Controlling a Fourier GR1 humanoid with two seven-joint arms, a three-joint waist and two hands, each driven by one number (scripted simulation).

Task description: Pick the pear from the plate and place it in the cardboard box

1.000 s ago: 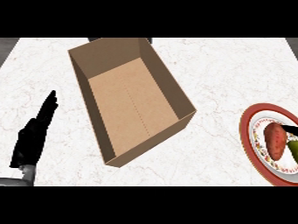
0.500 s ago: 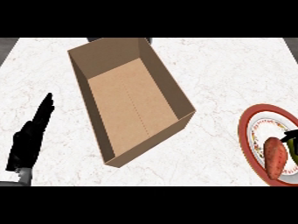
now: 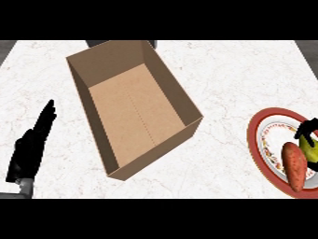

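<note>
A yellow-green pear [image 3: 313,150] lies on a red-rimmed white plate [image 3: 259,144] at the right edge of the head view. My right hand [image 3: 317,128] comes in from the right, its black fingers curled round the pear and hiding part of it. An orange-red sweet potato [image 3: 293,165] lies on the plate just left of the pear. The open cardboard box [image 3: 135,107] sits in the middle of the counter, nothing inside. My left hand [image 3: 32,145] rests open at the lower left, fingers straight, well clear of the box.
White marbled counter top [image 3: 237,79] spreads around the box. A dark object [image 3: 96,43] shows just behind the box's far edge. Bare counter lies between box and plate.
The right hand has closed in over the pear and curled its fingers round it. The view has shifted slightly. The left hand stays where it was.
</note>
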